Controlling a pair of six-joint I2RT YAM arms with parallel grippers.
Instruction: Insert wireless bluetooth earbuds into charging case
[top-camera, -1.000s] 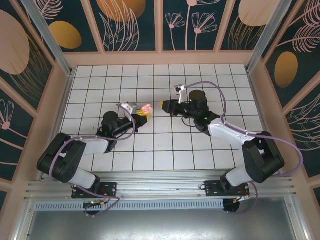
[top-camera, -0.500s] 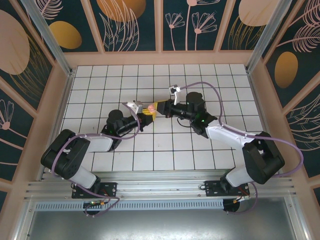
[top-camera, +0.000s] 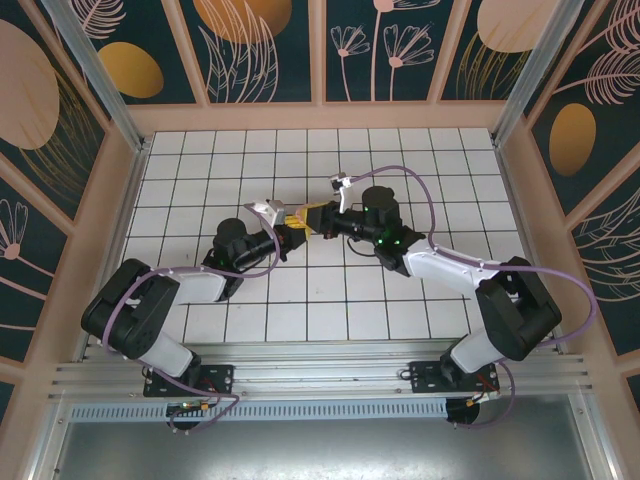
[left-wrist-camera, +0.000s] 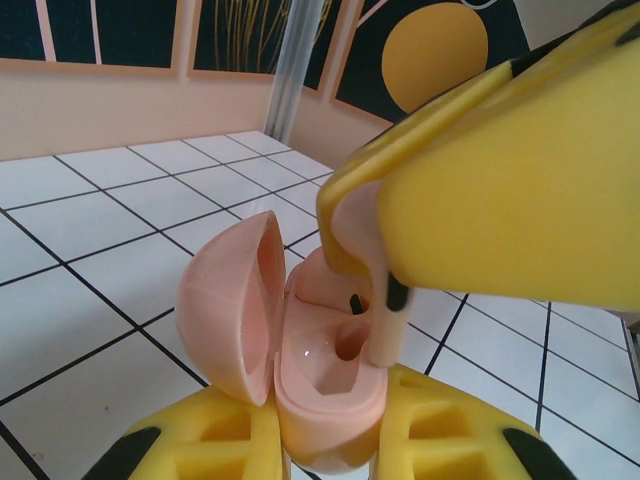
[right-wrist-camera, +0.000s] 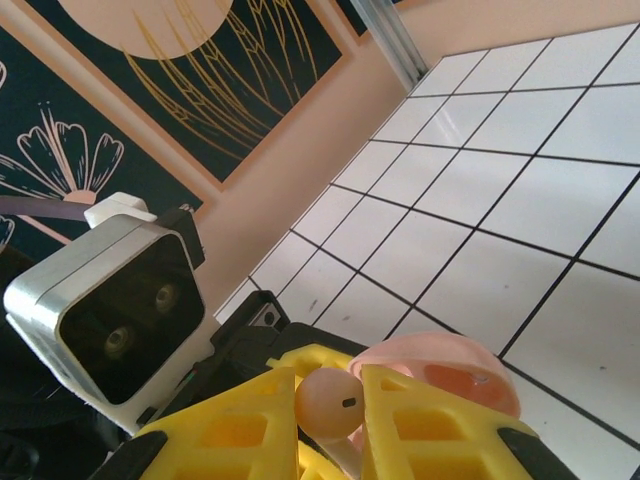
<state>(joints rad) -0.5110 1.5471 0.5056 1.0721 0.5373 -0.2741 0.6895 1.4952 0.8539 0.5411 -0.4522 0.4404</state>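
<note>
White tiles ruled with black lines cover the desk (top-camera: 200, 165), fenced by dark walls (top-camera: 270, 50) painted with pale flowers and gold discs. Near the middle of the desk the two arms meet tip to tip. The left claw (left-wrist-camera: 325, 455) is clenched on the pale pink charging case (left-wrist-camera: 325, 385), whose lid (left-wrist-camera: 230, 305) stands hinged open to one side. The right claw (right-wrist-camera: 328, 388) pinches a pale pink earbud (left-wrist-camera: 385, 330) from above, right over the open case. The earbud's stem points down and dips behind the case's rim; whether it is seated cannot be told.
</note>
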